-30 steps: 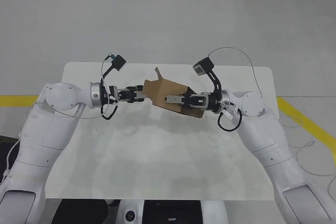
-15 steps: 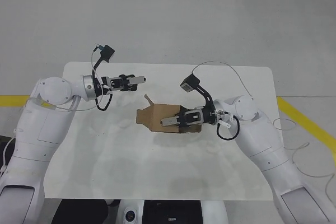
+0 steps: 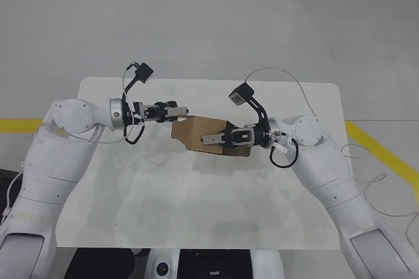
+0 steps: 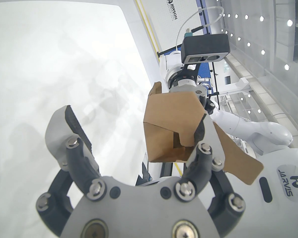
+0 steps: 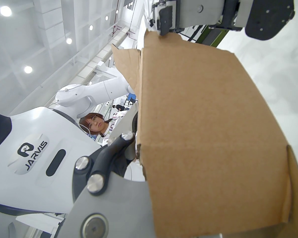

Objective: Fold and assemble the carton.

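Biggest thing first: the smooth white rectangular table (image 3: 195, 202), with a flat top and a soft sheen. Over its middle, nudged toward 12 o'clock, is the plain brown cardboard carton (image 3: 195, 131). It's a boxy sleeve with matte panels and sharp creases, its long axis running from 9 to 3 o'clock. Its underside is well clear of the tabletop.

At the 9 o'clock end the flaps are partly tucked in and a dark gap shows between them. One loose flap (image 4: 238, 159), thin with a rounded corner, sticks out to the side.

Now the right gripper (image 3: 208, 139), silver metal on black linkages, coming in from 3 o'clock. It is clamped on the carton's wall, with one slim finger lying flat along the top panel; the cardboard hides the other finger.

And the left gripper (image 3: 181, 109), at the carton's 10 o'clock corner, is spread wide and holds nothing. Its fingers are pale metal faced with rough black rubber pads (image 4: 75, 122). One pad touches the edge of the carton's end, and the other hangs apart from the carton above the table.
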You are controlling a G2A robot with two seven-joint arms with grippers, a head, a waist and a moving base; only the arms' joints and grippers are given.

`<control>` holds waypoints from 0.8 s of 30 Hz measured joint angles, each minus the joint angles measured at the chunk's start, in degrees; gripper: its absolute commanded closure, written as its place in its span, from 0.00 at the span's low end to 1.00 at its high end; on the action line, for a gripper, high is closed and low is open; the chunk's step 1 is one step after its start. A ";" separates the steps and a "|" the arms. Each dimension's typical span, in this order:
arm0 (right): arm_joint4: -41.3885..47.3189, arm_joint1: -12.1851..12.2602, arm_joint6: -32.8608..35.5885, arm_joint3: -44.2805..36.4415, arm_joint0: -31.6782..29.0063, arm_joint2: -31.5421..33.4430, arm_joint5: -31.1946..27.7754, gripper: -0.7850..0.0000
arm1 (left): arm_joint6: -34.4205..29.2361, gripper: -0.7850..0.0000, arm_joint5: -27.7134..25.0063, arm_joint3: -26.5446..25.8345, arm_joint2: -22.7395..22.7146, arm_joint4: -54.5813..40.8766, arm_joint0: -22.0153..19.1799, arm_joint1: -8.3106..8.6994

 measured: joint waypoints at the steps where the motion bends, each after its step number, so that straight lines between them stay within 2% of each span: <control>1: -0.01 0.01 -0.16 -0.07 -0.05 0.09 -0.03 1.00 | -0.19 0.00 -0.02 -0.18 -0.05 -0.06 0.11 0.03; 24: -0.13 -0.49 -1.51 -1.29 0.20 -0.56 -0.51 1.00 | -1.80 0.00 -0.05 -2.14 0.56 -0.36 1.07 0.20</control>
